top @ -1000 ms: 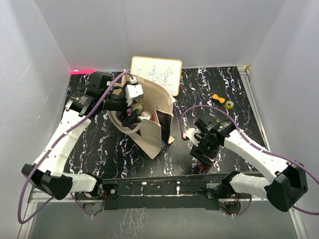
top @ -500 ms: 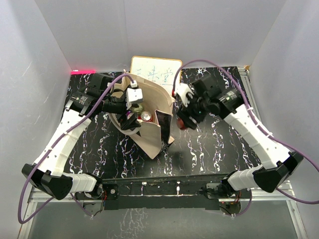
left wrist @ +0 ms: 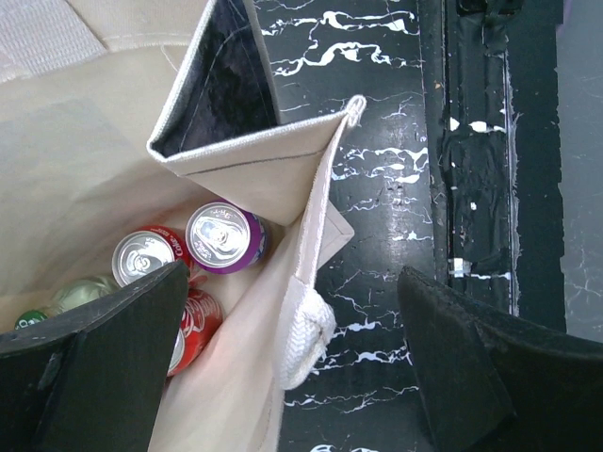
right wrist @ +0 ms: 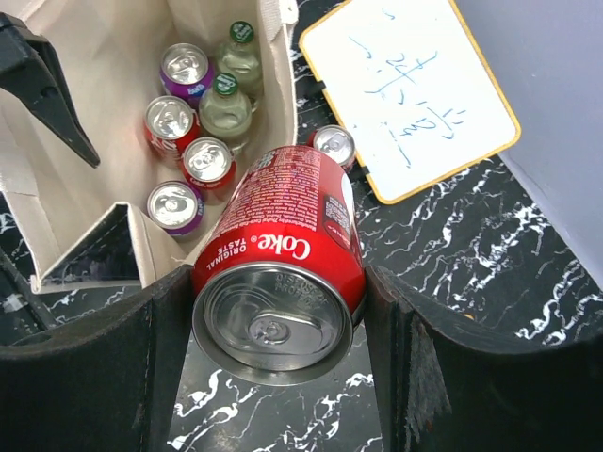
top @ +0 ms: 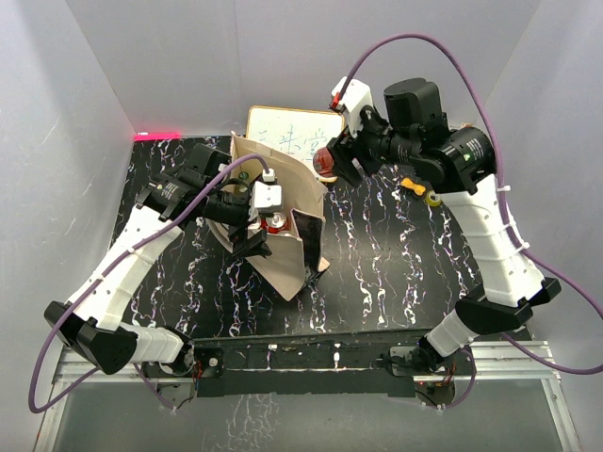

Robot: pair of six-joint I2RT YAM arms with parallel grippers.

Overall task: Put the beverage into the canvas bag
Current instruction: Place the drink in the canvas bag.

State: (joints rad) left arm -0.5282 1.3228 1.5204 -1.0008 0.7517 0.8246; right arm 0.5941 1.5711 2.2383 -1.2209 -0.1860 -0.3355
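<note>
The beverage is a red Coke can (right wrist: 279,247), lying sideways between my right gripper's (right wrist: 276,299) fingers, which are shut on its sides. In the top view this gripper (top: 332,160) hangs high in the air with the can (top: 324,163), just off the far right rim of the canvas bag (top: 283,266). The bag stands open, with several cans and two green-capped bottles (right wrist: 224,102) at the bottom. My left gripper (top: 256,229) is open. It straddles the bag's near wall (left wrist: 283,311), one finger (left wrist: 99,363) inside and the other (left wrist: 471,363) outside, and a handle loop (left wrist: 306,339) hangs between them.
A white framed board (top: 294,134) with writing leans at the back, right behind the bag. A silver-topped can (right wrist: 334,144) stands on the table between bag and board. An orange piece (top: 409,185) and a small yellow-green roll (top: 433,198) lie at the far right.
My right arm has carried the Coke can up from the near right of the table to high beside the bag's far rim. My left gripper has shifted slightly along the bag's mouth.
</note>
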